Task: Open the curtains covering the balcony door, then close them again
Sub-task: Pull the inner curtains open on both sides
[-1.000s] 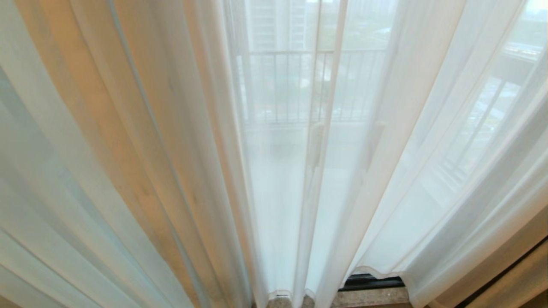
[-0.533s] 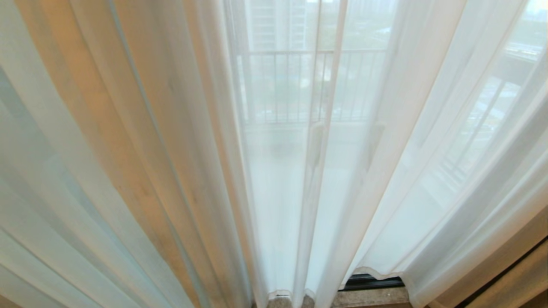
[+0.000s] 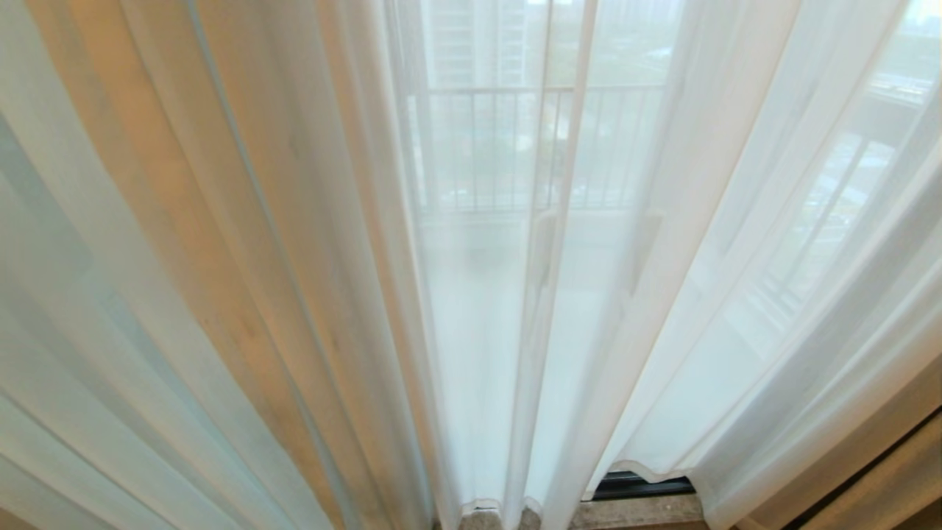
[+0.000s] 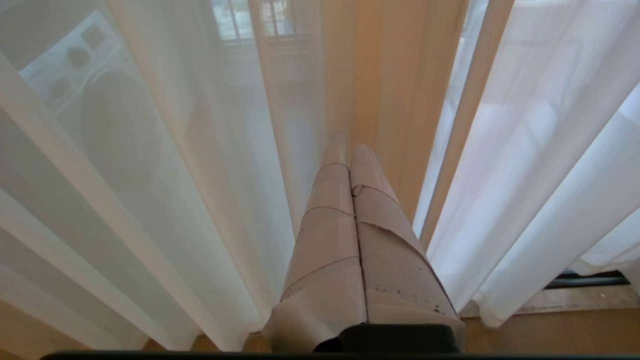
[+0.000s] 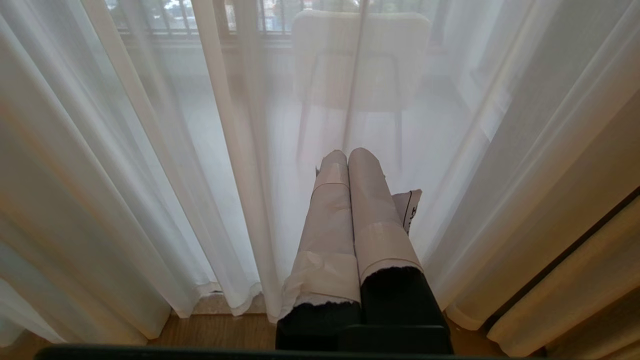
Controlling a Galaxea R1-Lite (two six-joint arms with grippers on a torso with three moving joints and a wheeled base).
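Note:
The sheer white curtains [image 3: 471,294] hang shut across the whole head view, and their two edges meet near the middle [image 3: 533,368]. Of the balcony door behind them only the dark bottom frame [image 3: 640,486] shows bare; handles and railing appear faintly through the fabric. Neither gripper is in the head view. My left gripper [image 4: 350,148] is shut with nothing in it, its taped fingers [image 4: 330,240] pointing at the curtain folds [image 4: 225,175]. My right gripper [image 5: 348,151] is also shut and empty, close before the curtains [image 5: 240,150].
A chair [image 5: 360,55] stands on the balcony behind the fabric. A washing machine [image 4: 75,75] shows through the curtain on the left side. Thick tan drapes [image 5: 590,280] hang at the right edge. A stone sill [image 3: 640,509] and wooden floor [image 5: 225,330] lie below the hems.

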